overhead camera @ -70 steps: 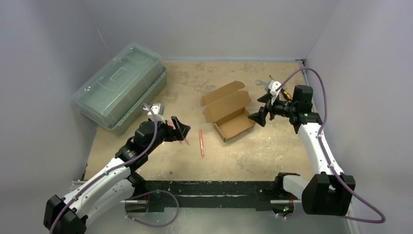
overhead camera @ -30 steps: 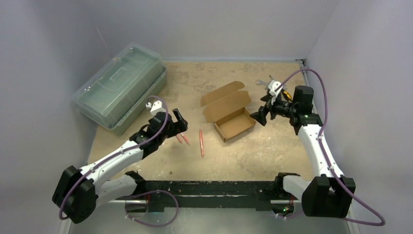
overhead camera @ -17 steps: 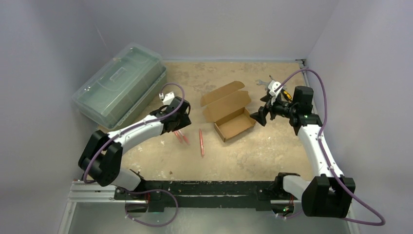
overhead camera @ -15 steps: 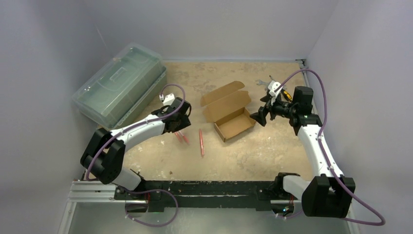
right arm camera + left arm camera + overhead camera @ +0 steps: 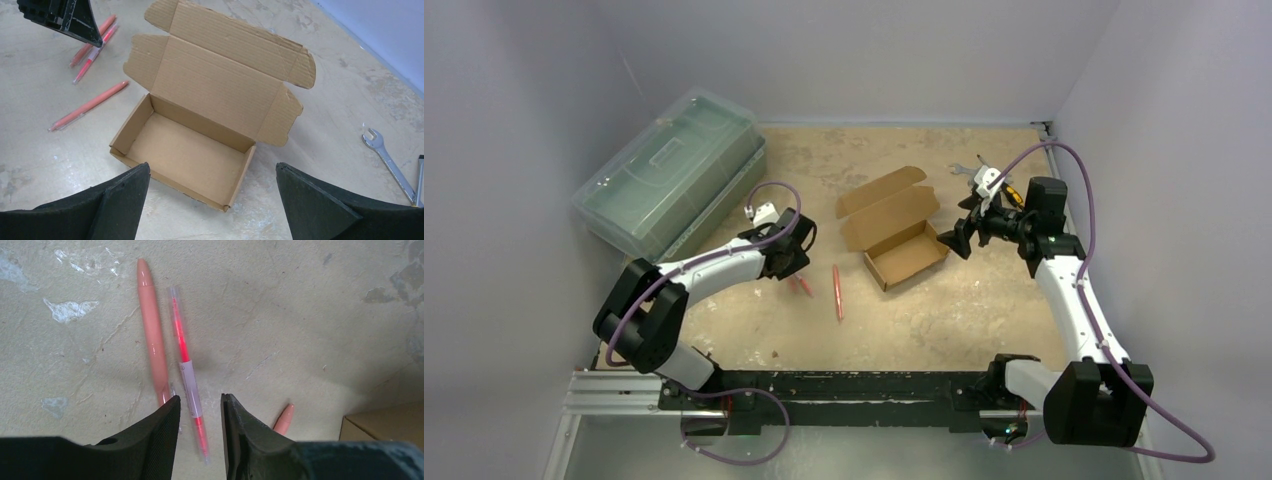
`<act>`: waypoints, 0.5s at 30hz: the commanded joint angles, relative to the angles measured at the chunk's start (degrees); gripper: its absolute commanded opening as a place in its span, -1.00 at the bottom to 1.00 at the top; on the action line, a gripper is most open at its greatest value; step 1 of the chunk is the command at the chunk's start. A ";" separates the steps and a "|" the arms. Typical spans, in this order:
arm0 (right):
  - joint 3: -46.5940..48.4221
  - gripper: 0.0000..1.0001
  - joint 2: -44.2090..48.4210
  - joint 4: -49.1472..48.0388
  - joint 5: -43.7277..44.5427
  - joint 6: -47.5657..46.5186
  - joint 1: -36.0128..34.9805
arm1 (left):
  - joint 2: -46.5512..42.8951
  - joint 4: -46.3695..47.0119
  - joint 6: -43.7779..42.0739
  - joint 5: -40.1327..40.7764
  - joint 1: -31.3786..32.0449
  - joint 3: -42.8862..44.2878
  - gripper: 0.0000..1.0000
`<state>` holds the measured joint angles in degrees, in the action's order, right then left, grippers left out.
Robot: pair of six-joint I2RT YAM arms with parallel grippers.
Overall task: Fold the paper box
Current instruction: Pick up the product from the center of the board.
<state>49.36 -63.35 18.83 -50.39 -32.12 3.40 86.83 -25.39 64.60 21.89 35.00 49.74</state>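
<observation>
1. The open paper box point(image 5: 894, 228) stands on the desk point(image 5: 964, 320), lid lying back on the far side; its tray is free from above.
2. 2 pens point(image 5: 153, 335) lie under the left end effector point(image 5: 200, 407); a 3rd pen point(image 5: 837, 292) lies between them and the box.
3. A green case point(image 5: 669, 178) fills the far-left corner.
4. A wrench point(image 5: 390, 162) lies right of the box.

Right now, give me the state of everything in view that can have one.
paper box, open, lid folded back, empty.
green plastic case, lid closed.
left gripper, narrowly open, straddling the clear red pen.
right gripper, wide open, holding nothing.
pink pen, lying loose beside the clear red pen.
wrench, lying flat.
</observation>
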 commanded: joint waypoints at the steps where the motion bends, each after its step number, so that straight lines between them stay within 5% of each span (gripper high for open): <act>1: -0.23 0.98 1.28 -1.25 0.60 0.15 0.14 | 0.60 0.86 1.89 1.91 0.33 -0.46 -0.33; 15: -0.32 0.98 1.13 -1.24 0.65 0.13 0.17 | 2.87 3.46 1.23 0.43 0.31 -1.20 -0.46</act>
<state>49.36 -63.35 18.83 -50.24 -32.12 3.40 89.58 -23.62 65.41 22.28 35.00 49.06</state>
